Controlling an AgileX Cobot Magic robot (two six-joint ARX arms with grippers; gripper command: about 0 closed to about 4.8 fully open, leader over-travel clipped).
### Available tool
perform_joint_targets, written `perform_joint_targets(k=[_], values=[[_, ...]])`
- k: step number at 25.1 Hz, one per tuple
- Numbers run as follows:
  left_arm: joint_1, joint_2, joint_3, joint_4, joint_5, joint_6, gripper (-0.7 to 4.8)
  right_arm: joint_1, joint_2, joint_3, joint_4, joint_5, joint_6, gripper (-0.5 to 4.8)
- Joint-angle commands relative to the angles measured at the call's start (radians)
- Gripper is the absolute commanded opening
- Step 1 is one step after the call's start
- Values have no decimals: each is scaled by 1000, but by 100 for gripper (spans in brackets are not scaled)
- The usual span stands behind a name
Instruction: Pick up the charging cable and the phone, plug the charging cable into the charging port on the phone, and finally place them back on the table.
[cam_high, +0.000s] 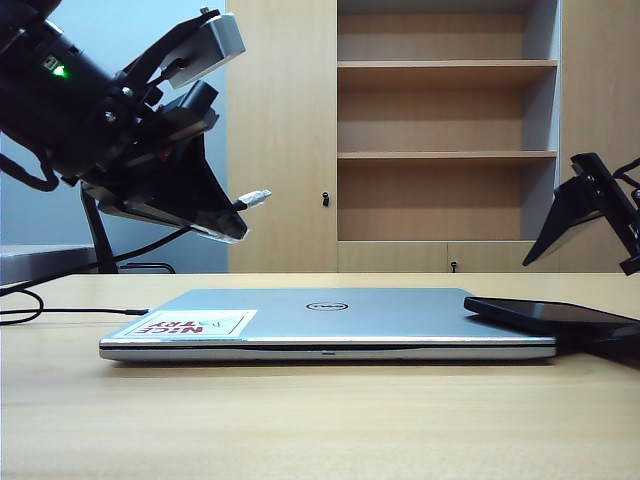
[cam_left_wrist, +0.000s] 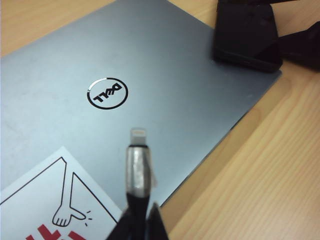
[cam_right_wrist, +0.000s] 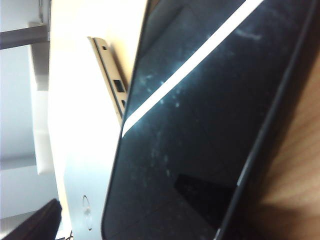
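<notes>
Beige counter (cam_high: 300, 420): phone (cam_high: 550, 315) lies lower right, lengthwise, below the released right end effector (cam_high: 590, 215) (nearer); left end effector (cam_high: 225, 215) grasps the charging cable (cam_high: 255, 197).

back wall: pale blue-grey wall (cam_high: 120, 30) on the left, plain
cabinet: tall light-wood unit (cam_high: 285, 130) right of it, reaching out of view at the top
shelves: open bay (cam_high: 445, 120) in the cabinet, wood boards, grey side panels
doors: closed panels with small dark knobs (cam_high: 325, 198), low drawer fronts under the bay
counter: light beige wood grain (cam_high: 320, 420), fills the foreground
side surface: grey ledge (cam_high: 40, 262) at far left
light: even, soft indoor light
</notes>
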Motion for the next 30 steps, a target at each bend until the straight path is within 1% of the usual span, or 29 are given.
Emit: perform_joint_targets(k=[1, 11, 13, 14, 16, 21, 23, 24, 26, 27, 30], values=[[-2, -4, 4, 13, 2, 2, -6, 0, 42, -12, -23, 6, 0, 426], [-2, -4, 4, 13, 2, 1, -6, 0, 42, -12, -23, 12, -1, 425], [-2, -4, 4, 13, 2, 0, -6, 0, 42, -12, -25, 16, -1, 373], [-2, -4, 4, 13, 2, 0, -6, 0, 42, -12, -27, 21, -1, 312], [-2, -4, 4, 13, 2, 0, -6, 0, 42, -12, -28, 31, -1, 268], [-2, -4, 4, 13, 2, 0, -6, 0, 42, -12, -29, 39, -1, 259], [-2, -4, 4, 13, 2, 0, -6, 0, 42, -12, -29, 47, -2, 190], [-2, -4, 4, 13, 2, 0, -6, 0, 42, -12, -29, 50, -5, 144], [-2, -4, 4, 13, 2, -1, -6, 1, 42, -12, -29, 53, -10, 132], [-2, -4, 4, 13, 2, -1, -6, 0, 42, -12, -29, 57, -28, 81], [-2, -4, 4, 12, 2, -1, -6, 1, 42, -12, -28, 57, -111, -6]])
